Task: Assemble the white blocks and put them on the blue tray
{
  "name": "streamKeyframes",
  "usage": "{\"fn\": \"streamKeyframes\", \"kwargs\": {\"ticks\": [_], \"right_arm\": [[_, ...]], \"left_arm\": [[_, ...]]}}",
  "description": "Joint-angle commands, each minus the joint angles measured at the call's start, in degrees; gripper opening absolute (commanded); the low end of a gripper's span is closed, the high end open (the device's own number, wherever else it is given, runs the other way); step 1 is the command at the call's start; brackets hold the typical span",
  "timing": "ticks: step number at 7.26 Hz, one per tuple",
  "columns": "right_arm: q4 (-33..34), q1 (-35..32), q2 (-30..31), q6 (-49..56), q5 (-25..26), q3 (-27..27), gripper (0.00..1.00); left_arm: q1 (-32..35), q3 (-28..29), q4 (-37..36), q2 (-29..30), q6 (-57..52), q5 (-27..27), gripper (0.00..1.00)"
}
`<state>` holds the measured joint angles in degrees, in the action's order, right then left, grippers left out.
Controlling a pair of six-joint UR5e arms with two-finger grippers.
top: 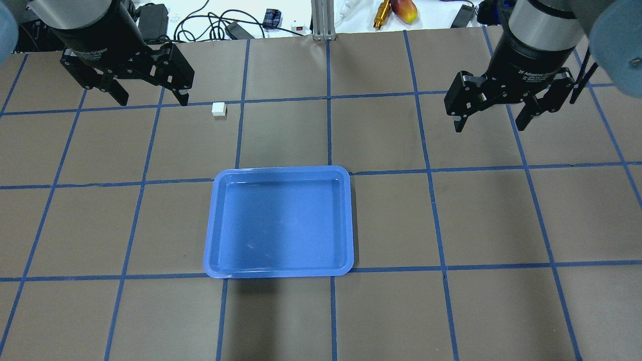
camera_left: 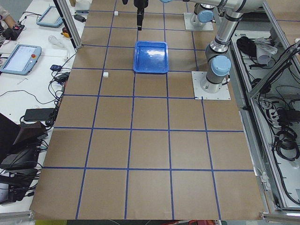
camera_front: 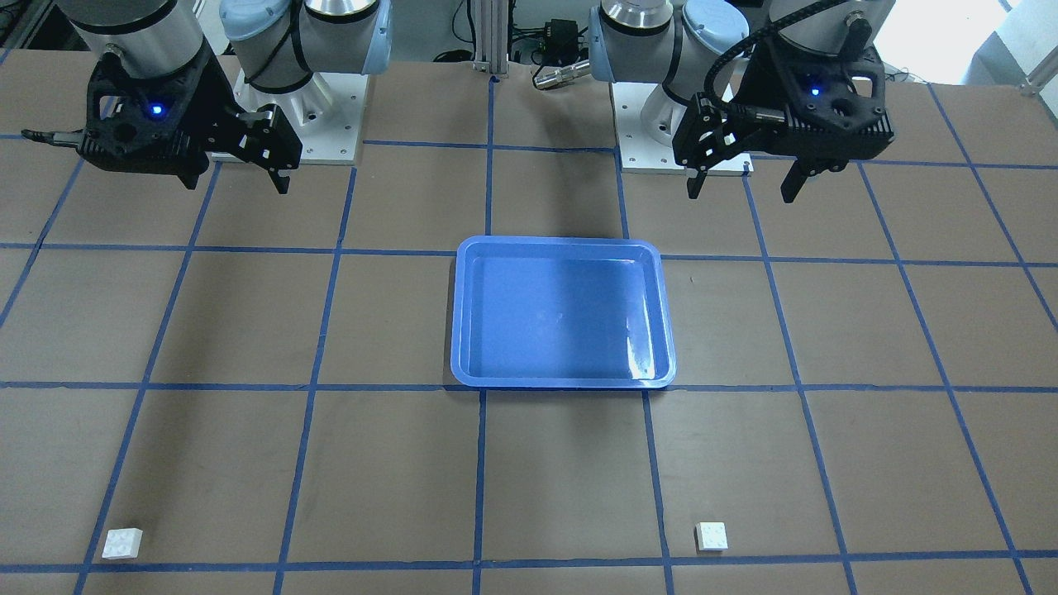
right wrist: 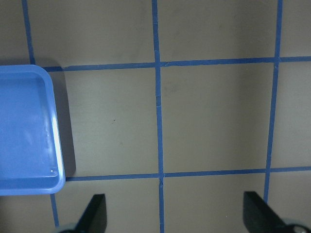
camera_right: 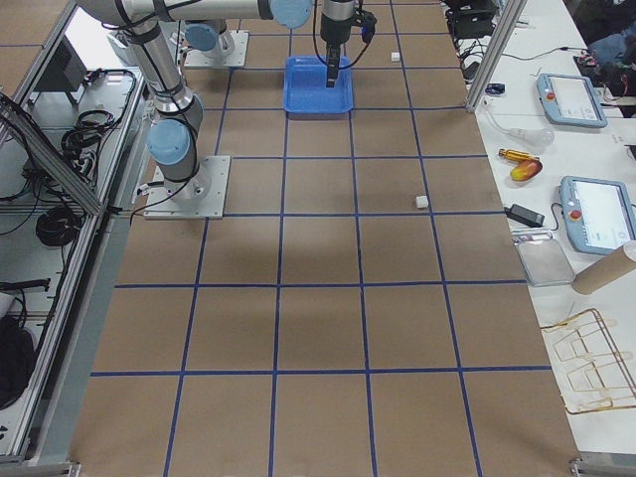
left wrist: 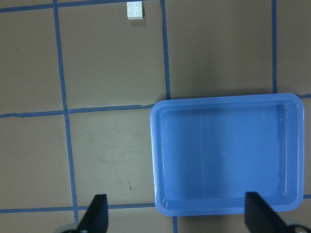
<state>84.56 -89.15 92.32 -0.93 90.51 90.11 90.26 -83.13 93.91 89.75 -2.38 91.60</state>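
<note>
The blue tray (camera_front: 562, 318) lies mid-table, with nothing in it, and also shows in the overhead view (top: 281, 223). One white block (camera_front: 712, 535) lies on the far side on my left, right of my left gripper in the overhead view (top: 218, 109), and at the top of the left wrist view (left wrist: 135, 9). A second white block (camera_front: 122, 543) lies far out on my right; the overhead view does not show it. My left gripper (top: 150, 95) and right gripper (top: 489, 123) both hang open and hold nothing, high above the table, apart from the blocks.
The brown table carries a blue tape grid. Cables, a power supply and small items lie beyond the far edge (top: 225, 25). The two arm bases (camera_front: 289, 124) stand at the robot's side. The tray's corner (right wrist: 29, 131) shows in the right wrist view.
</note>
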Motion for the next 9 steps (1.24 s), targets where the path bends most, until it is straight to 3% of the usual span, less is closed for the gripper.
{"fn": "streamKeyframes", "kwargs": {"ticks": [1,4,5,7,9], "right_arm": [[0.2,-0.1,0.0,0.0,0.1,0.0,1.00],[-0.1,0.0,0.0,0.0,0.0,0.2,1.00],[0.1,0.0,-0.2,0.5,-0.3,0.2,1.00],[0.0,0.1,-0.3,4.2,0.1,0.2,1.00],[0.3,3.5,-0.6,13.6,-0.5,0.2,1.00]], "left_arm": [[0.1,0.0,0.0,-0.1,0.2,-0.2,1.00],[-0.2,-1.5,-0.5,0.8,0.1,-0.4,1.00],[-0.4,-2.0,-6.1,2.9,0.1,-0.5,1.00],[-0.9,-0.2,-12.9,10.8,0.0,-0.2,1.00],[-1.8,6.1,-15.7,19.5,-0.1,0.0,1.00]]}}
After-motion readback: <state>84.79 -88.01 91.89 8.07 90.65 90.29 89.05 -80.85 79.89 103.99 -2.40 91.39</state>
